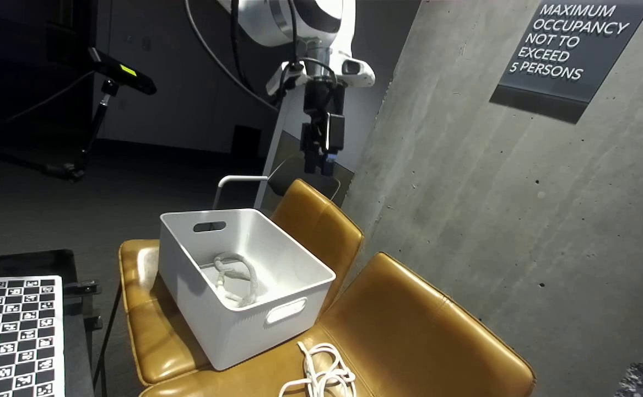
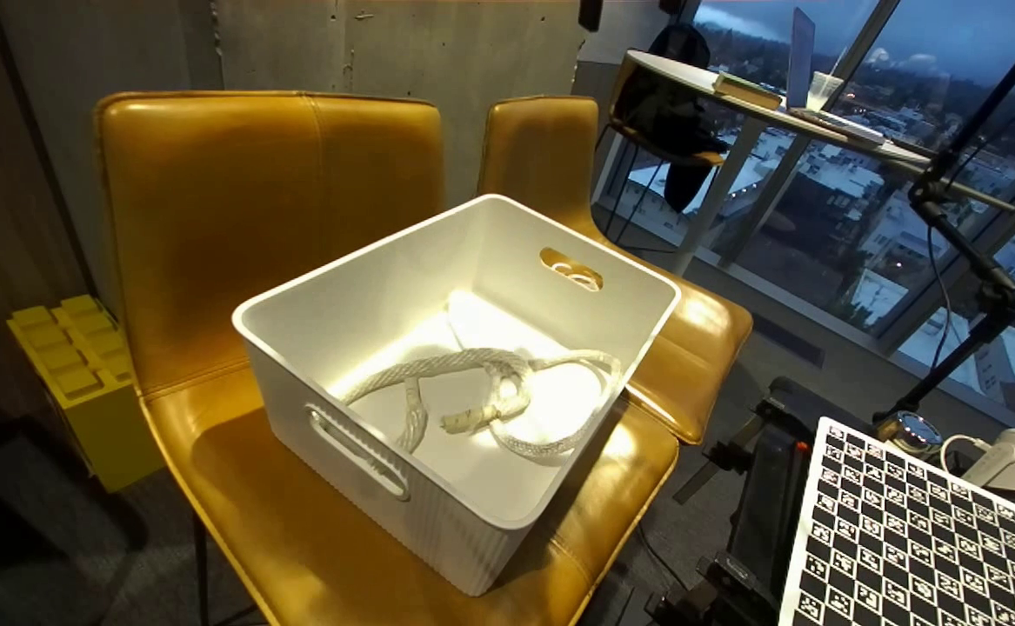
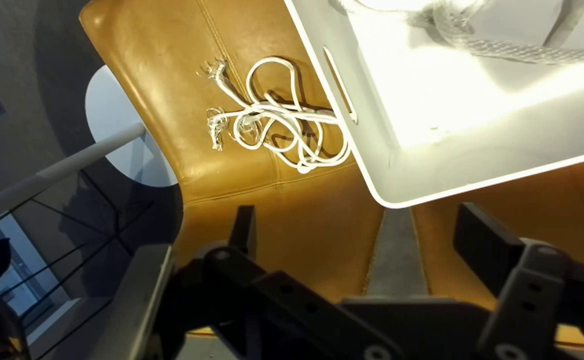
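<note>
Two black fingers (image 3: pixel 487 246) of the Robotiq gripper (image 3: pixel 366 239) stood spread wide — the gripper hung above tan leather chairs (image 1: pixel 437 325) bearing a white plastic bin (image 2: pixel 368 278). A knotted braided rope (image 2: pixel 511 380) lay inside on the bin's floor, while a tangled white cord (image 3: pixel 271 106) — its ends frayed — rested on a chair seat just beside the bin.

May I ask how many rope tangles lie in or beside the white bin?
2: a thick tangle inside the bin and a thinner white tangle on the tan seat beside it.
</note>
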You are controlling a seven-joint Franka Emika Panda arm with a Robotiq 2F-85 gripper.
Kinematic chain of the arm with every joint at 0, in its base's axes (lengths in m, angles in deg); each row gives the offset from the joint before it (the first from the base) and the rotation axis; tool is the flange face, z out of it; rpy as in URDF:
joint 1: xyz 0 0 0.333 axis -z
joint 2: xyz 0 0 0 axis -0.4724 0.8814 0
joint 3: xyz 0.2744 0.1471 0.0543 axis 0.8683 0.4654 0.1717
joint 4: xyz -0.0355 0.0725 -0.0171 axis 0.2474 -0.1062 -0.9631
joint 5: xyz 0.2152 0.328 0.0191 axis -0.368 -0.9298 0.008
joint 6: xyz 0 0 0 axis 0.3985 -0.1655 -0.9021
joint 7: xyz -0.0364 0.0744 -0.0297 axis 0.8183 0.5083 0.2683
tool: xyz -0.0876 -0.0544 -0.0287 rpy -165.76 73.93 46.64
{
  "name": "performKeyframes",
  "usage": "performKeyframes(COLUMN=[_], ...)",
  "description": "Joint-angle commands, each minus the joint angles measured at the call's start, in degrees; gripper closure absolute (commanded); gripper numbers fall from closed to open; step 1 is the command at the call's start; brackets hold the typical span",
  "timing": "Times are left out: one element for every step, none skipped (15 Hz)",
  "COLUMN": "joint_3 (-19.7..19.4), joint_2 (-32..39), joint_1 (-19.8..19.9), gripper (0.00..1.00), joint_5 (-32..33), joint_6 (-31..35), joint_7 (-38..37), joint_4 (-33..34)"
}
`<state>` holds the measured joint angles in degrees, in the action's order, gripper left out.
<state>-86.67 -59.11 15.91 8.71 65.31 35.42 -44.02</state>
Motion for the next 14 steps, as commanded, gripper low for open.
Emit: performKeyframes(joint_3=[0.7,0.1,-0.4,-1.0,-1.7,-2.5,-3.3,-4.2,-5.1,-5.9,-6.7,-7.3,-7.6,-7.5], joint_2=[-4.1,-4.0,-3.7,-3.3,-2.3,-1.5,-0.4,0.7,2.1,3.4,5.0,6.4,8.3,9.6], joint_1=[7.1,8.9,10.4,11.6,12.8,13.7,14.3,14.8,15.0,15.2,15.1,15.0,15.1,15.2], gripper=[0.00,0.00,0.00,0.00,0.00,0.00,0.00,0.00,0.00,0.00,0.00,0.00,0.00,0.00], joint_5=[-0.7,-0.4,-0.2,0.1,0.2,0.5,0.6,0.5,0.1,-0.6,-1.2,-2.0,-3.1,-4.5], joint_6=[13.2,18.1,22.5,26.4,30.6,34.7,38.0,41.0,43.1,44.7,45.9,46.5,46.7,46.3], joint_7=[3.9,4.0,4.0,3.5,3.0,2.2,1.9,1.5,1.3,1.0,0.6,0.3,0.1,0.5], joint_4=[-12.7,-16.0,-18.9,-21.4,-23.9,-26.2,-28.0,-29.5,-30.2,-30.4,-30.0,-29.5,-28.2,-27.4])
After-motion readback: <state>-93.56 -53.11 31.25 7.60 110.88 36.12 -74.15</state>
